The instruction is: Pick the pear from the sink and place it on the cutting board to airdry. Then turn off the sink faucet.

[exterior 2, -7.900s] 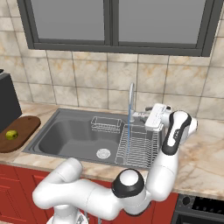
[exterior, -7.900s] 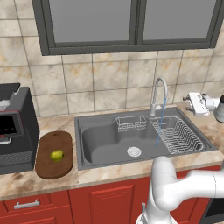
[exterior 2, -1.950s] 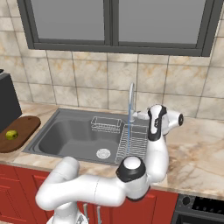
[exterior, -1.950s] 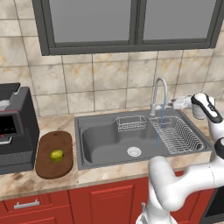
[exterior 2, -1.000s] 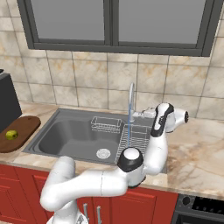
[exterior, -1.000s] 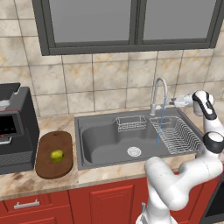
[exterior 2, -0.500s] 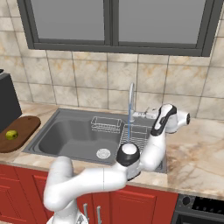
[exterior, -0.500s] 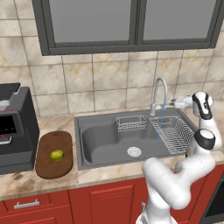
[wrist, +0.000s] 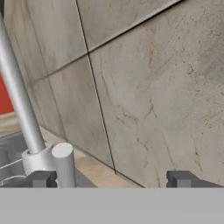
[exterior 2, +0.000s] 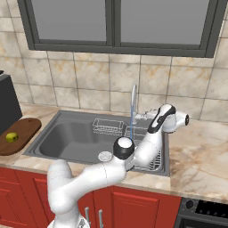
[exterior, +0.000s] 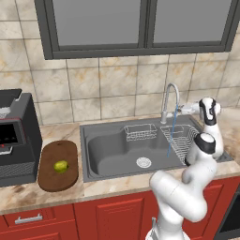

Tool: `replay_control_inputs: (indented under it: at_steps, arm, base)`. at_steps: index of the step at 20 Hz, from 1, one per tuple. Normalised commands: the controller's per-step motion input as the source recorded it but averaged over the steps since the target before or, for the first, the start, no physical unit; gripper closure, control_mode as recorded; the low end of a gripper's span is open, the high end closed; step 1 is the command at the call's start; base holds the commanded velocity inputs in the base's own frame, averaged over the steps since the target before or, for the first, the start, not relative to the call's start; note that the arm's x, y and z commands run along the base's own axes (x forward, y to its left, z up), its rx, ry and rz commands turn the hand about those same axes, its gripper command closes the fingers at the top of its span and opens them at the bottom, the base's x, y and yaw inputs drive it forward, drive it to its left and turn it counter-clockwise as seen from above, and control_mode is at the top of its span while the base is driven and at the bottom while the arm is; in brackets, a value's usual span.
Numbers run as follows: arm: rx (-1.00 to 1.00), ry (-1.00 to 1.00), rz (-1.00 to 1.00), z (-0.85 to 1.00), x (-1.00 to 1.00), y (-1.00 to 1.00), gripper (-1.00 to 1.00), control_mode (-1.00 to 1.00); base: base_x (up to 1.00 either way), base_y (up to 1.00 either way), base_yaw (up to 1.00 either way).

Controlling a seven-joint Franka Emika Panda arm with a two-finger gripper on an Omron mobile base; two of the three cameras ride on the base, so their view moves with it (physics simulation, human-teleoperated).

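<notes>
The yellow-green pear (exterior: 60, 166) lies on the dark brown cutting board (exterior: 52, 152), left of the sink (exterior: 105, 150); it is also seen from the right base, the pear (exterior 2: 11, 137) on the board (exterior 2: 24, 128). The silver gooseneck faucet (exterior: 169, 96) runs a thin blue stream (exterior: 172, 135) into the basin. My gripper (exterior: 184, 109) is open, reaching in from the right at the faucet's base (exterior 2: 143, 116). In the hand view the faucet stem (wrist: 19, 96) rises at left, and its short handle rod (wrist: 64, 165) stands just inside the left fingertip (wrist: 43, 178).
A black boxy appliance (exterior: 16, 136) stands left of the board. In the basin are a round drain (exterior: 143, 162), a wire basket (exterior: 140, 132) and a wire rack (exterior: 183, 139). The tiled wall (wrist: 153, 87) is close ahead of the hand.
The hand has swung from the counter at the right in toward the faucet's base. The pear stays on the board and the water keeps running.
</notes>
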Motion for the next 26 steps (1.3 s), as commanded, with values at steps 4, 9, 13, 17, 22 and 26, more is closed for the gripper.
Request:
replay_control_inputs:
  at_steps: [4, 9, 13, 17, 22, 26]
  arm:
    - [0.06, 0.04, 0.10, 0.00, 0.48, 0.02, -1.00, -1.00]
    - [0.04, 0.00, 0.17, 0.00, 0.23, 0.33, -1.00, -1.00]
    - [0.00, 0.00, 0.24, 0.00, 0.05, 0.88, -1.00, -1.00]
    - [0.00, 0.00, 0.27, 0.01, 0.01, 1.00, -1.00, -1.00]
    - [-0.01, -0.02, 0.25, 0.04, 0.00, 1.00, -1.00, -1.00]
    - [-0.10, -0.05, 0.19, 0.06, 0.00, 1.00, -1.00, -1.00]
  base:
    - [0.00, 0.00, 0.00]
    - [0.00, 0.00, 0.00]
    - [0.00, 0.00, 0.00]
    - [0.00, 0.00, 0.00]
    - [0.00, 0.00, 0.00]
    - [0.00, 0.00, 0.00]
